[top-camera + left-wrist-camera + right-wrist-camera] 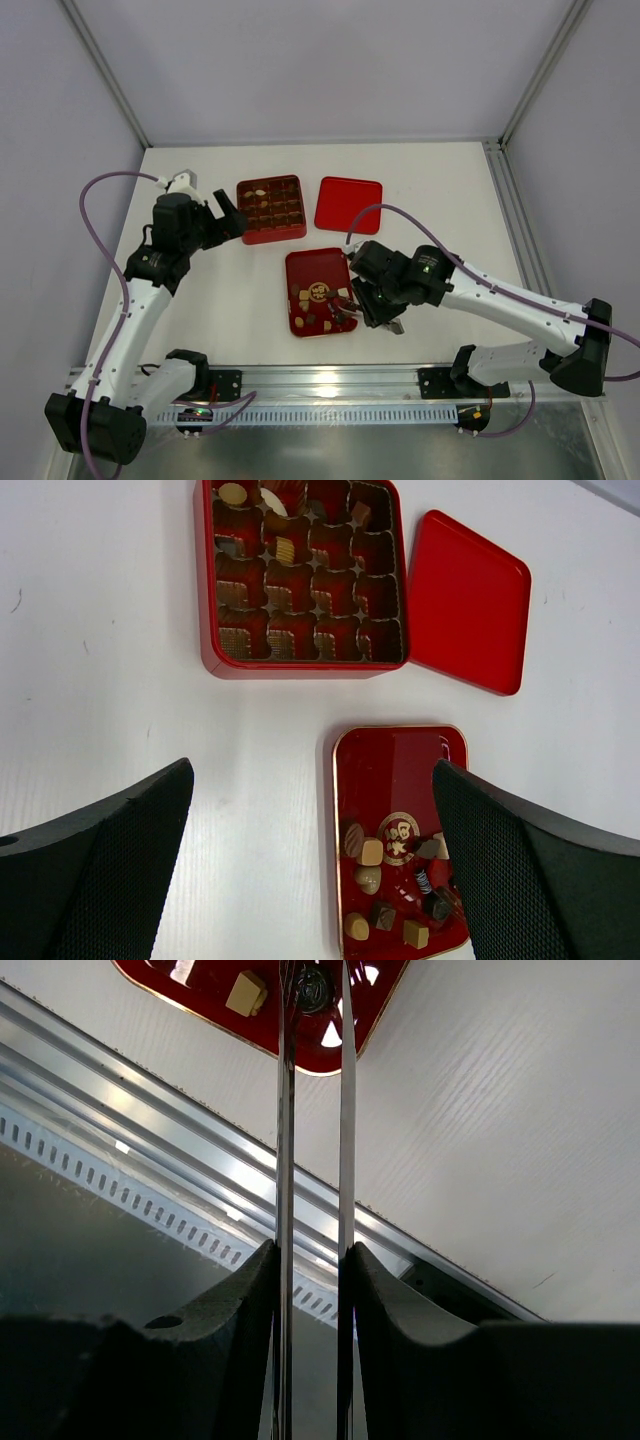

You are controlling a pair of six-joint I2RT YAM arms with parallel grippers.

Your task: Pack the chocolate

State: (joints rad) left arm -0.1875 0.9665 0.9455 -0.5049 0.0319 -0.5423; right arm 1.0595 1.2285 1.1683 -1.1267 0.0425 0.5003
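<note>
Chocolate (pixel 372 852) on red tray (pixel 395 765), round gold emblem (pixel 398 835), lettering unreadable

Brown and cream chocolate (pixel 372 852), red box (pixel 207 630), white table (pixel 100 680)

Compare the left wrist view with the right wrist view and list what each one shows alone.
Left wrist only: the compartmented box, holding a few chocolates, and the flat lid. Right wrist only: the metal rail along the near edge. Both: the red tray with more chocolates, on the white table.
</note>
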